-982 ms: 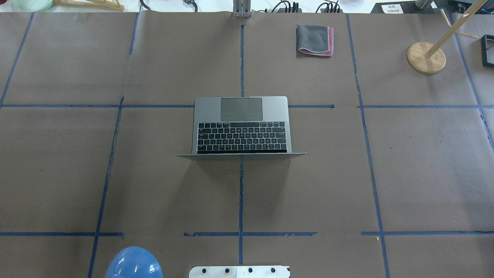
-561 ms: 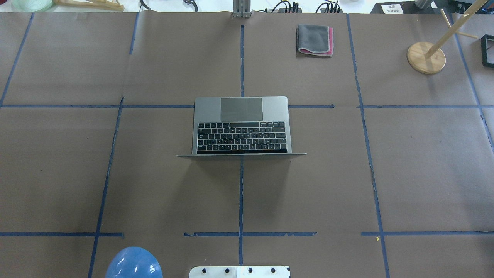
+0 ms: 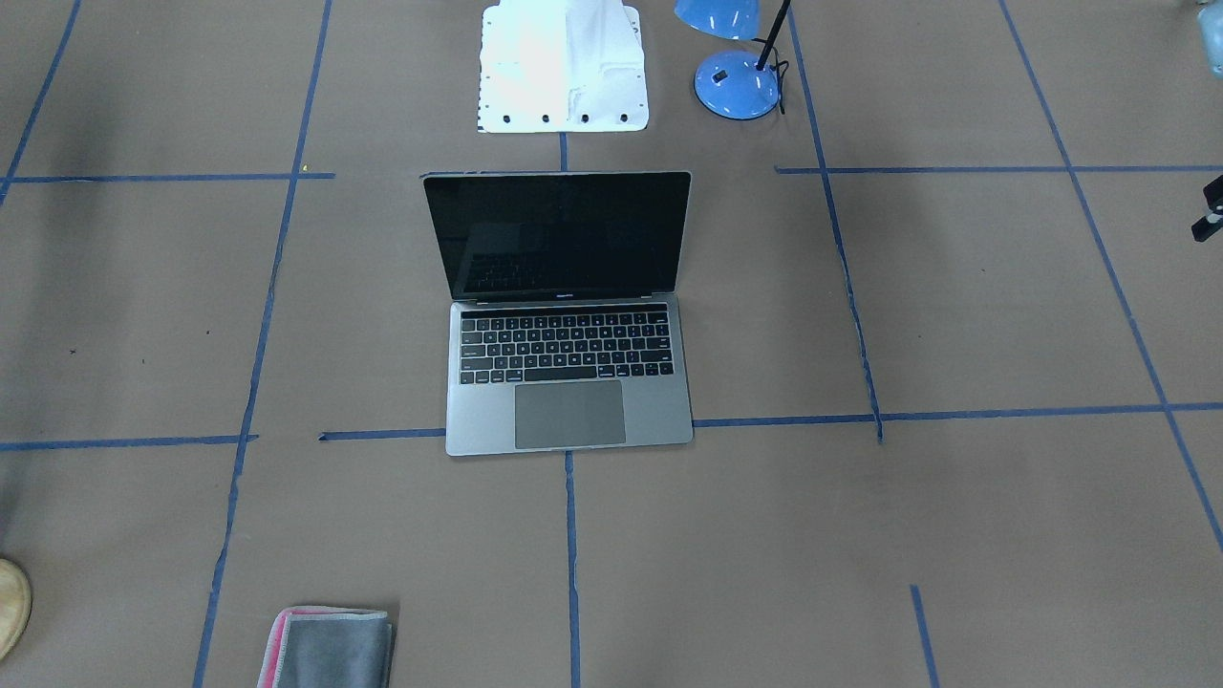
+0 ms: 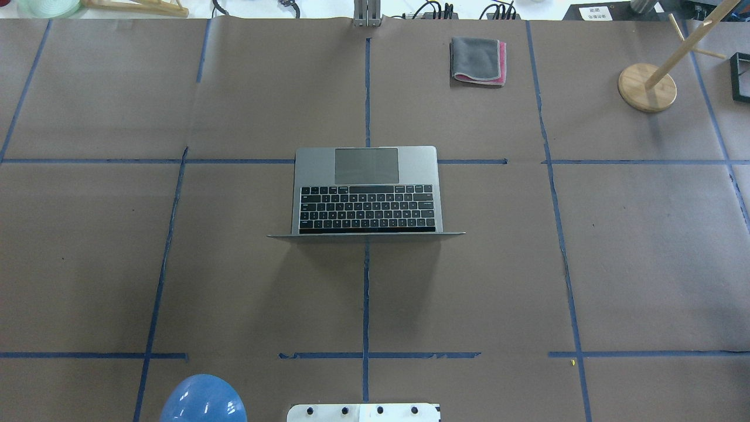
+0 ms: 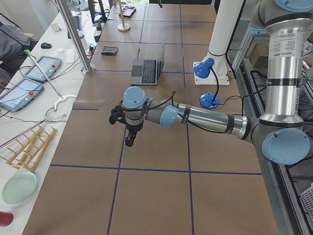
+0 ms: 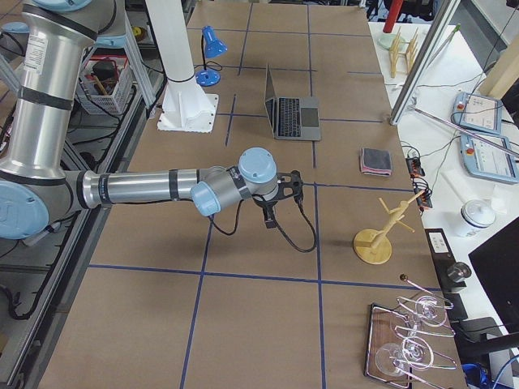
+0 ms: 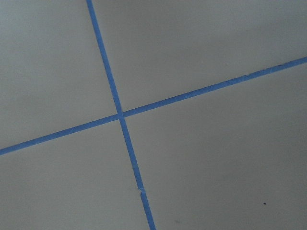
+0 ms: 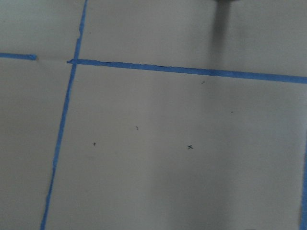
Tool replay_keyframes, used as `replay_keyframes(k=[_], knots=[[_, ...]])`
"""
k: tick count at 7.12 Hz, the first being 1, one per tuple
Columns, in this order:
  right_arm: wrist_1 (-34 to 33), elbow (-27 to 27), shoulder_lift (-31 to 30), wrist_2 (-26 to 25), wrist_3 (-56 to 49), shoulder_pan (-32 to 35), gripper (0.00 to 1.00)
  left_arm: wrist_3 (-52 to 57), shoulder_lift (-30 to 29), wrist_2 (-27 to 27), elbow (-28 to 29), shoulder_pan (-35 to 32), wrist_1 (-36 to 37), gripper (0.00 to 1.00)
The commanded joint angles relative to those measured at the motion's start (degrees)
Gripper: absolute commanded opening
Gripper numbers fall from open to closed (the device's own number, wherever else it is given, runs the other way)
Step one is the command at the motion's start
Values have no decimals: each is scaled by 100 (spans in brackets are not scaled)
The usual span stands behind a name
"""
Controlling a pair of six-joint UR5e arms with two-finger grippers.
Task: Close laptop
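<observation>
Zero change since the earlier overhead shots: the laptop (image 4: 366, 176) sits in the same spot mid-desk (image 4: 644, 264), lid up near upright, screen dark, hinge side toward the robot's base. Nothing touches it. Left claw (image 5: 129, 141) hangs over bare desk, well apart from the laptop toward the robot's left end. Right claw (image 6: 268, 217) likewise, toward the right end. Both show only in side views, fingers apart. Wrist cameras: just blue tape (image 7: 120, 115) on desk. Folded cloth (image 4: 477, 60) at far edge, unmoved.
</observation>
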Motion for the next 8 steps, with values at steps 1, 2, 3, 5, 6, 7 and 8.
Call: replay_keyframes(k=[1,2,3,5,6,7,8], knots=[[1531,-9,-5,-125,1674,-726,98,-1467,393,56,-5,665,-1684,100],[1963,0,-5,-335,2105,-1103,98,-2363,526,65,-5,1060,-2398,100],[2532,43,4,-755,2893,-1629,98,-2972,570,126,-48,1377,-2901,100],[3030,541,4,-1818,4292,-2815,98,-4297,685,494,-145,2158,-4042,100],[3030,884,13,-2475,4855,-3465,98,-5027,685,1070,-354,2824,-4318,100],[3030,1035,13,-3273,5165,-4133,98,-5557,685,1667,-617,3440,-4321,100],[3022,1046,187,-3899,5403,-4653,98,-5927,659,2160,-777,3916,-4321,100]])
